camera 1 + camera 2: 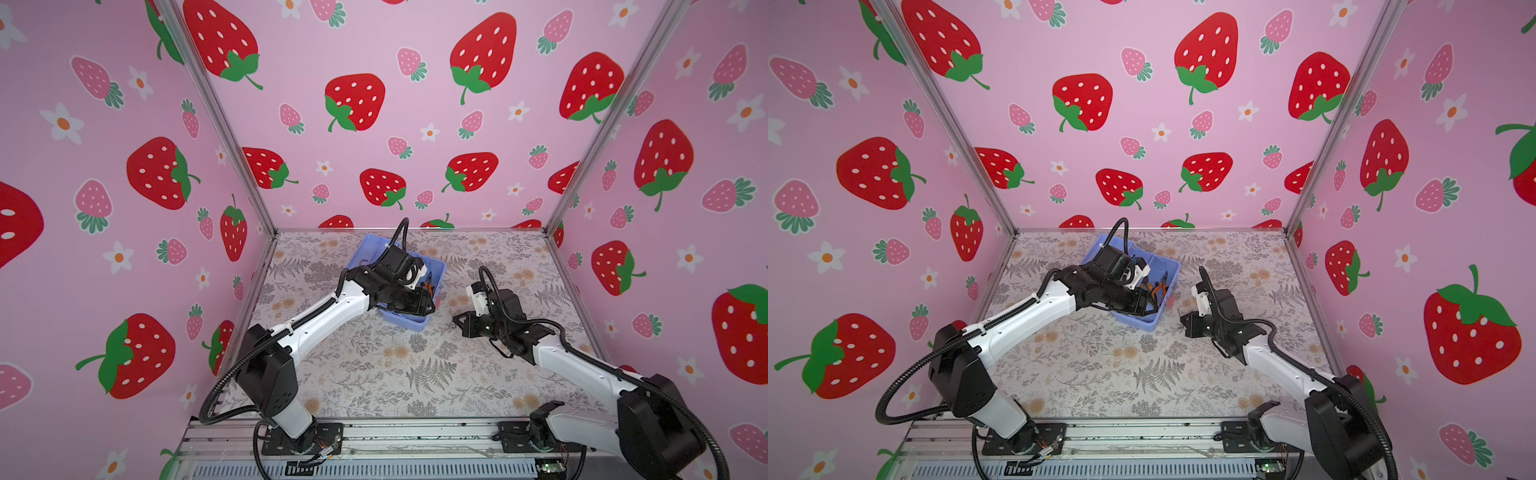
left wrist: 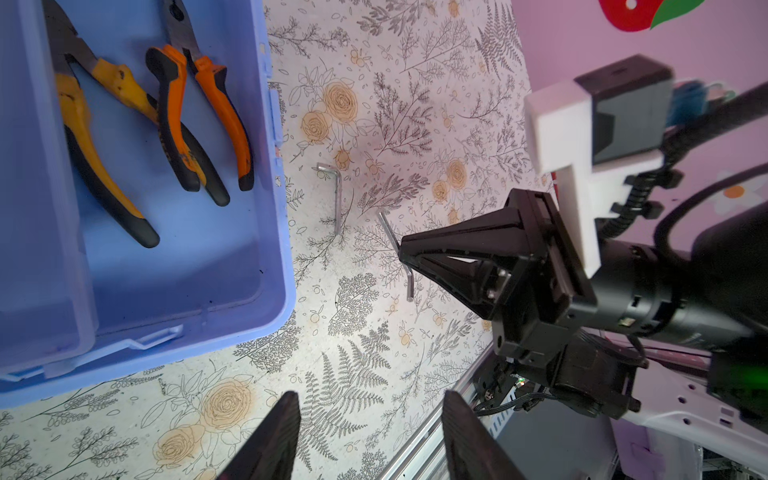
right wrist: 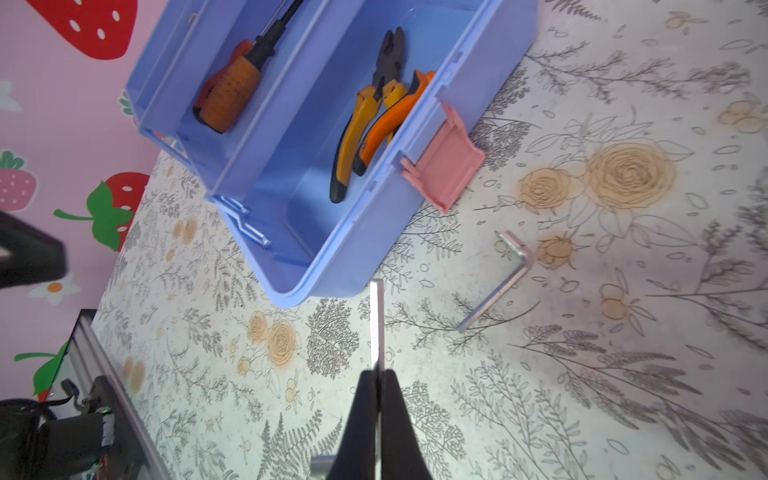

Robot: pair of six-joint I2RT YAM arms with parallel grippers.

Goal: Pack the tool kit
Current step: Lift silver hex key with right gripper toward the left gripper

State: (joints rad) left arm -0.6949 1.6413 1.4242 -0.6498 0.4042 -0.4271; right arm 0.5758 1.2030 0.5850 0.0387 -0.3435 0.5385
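Two pliers (image 3: 351, 137) boxed, two hex keys (image 3: 500, 282): right tool (image 3: 377, 374) pinches one, left tool (image 2: 372, 419) agape.

hiding most of the blue box (image 1: 405, 322) under the left arm (image 1: 324, 311) in both top views. losing the heads of both pliers (image 2: 79, 124) past the left wrist view's edge. cutting off the screwdriver (image 3: 232, 95) shaft in the right wrist view, and burying part of the hex key (image 3: 376, 324) inside the right gripper (image 3: 377, 374).
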